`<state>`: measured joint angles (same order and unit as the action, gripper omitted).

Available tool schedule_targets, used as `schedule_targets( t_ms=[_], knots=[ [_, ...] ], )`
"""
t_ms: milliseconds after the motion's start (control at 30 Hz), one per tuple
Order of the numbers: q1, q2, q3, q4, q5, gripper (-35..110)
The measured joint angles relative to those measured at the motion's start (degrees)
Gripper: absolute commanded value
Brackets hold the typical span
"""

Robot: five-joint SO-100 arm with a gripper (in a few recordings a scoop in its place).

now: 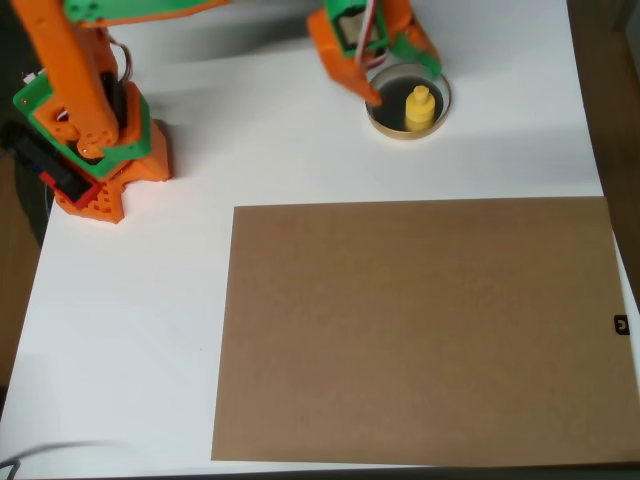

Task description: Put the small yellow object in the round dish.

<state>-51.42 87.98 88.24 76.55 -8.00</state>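
The small yellow object [420, 108] stands upright inside the round dish [397, 130], right of the dish's middle, knob on top. The dish has a pale gold rim and a dark inside, and sits at the far side of the white table. My orange and green gripper [400, 78] hangs over the dish's far-left edge. Its orange finger [368, 90] reaches down to the dish's left rim and the green finger [428, 58] lies above the far rim. The jaws stand apart, the gripper is open, and nothing is between them. The yellow object is free of both fingers.
A large brown cardboard sheet [420, 330] covers the near right half of the table. My arm's orange and green base [95, 150] stands at the left. The table's right edge [590, 120] runs well to the dish's right.
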Motion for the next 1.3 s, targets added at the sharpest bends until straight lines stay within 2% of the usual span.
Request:
schedule_targets(
  t_ms=[133, 400, 733, 967, 1300],
  knots=[
    [9.67, 11.34, 9.4, -0.88, -3.78, 21],
    [36.56, 30.15, 21.18, -3.08, -12.04, 21],
    [63.54, 43.59, 34.54, -12.74, -12.39, 22],
    [77.61, 49.39, 44.74, -22.24, -8.17, 24],
    [87.01, 61.52, 64.07, -33.31, -3.87, 25]
  ],
)
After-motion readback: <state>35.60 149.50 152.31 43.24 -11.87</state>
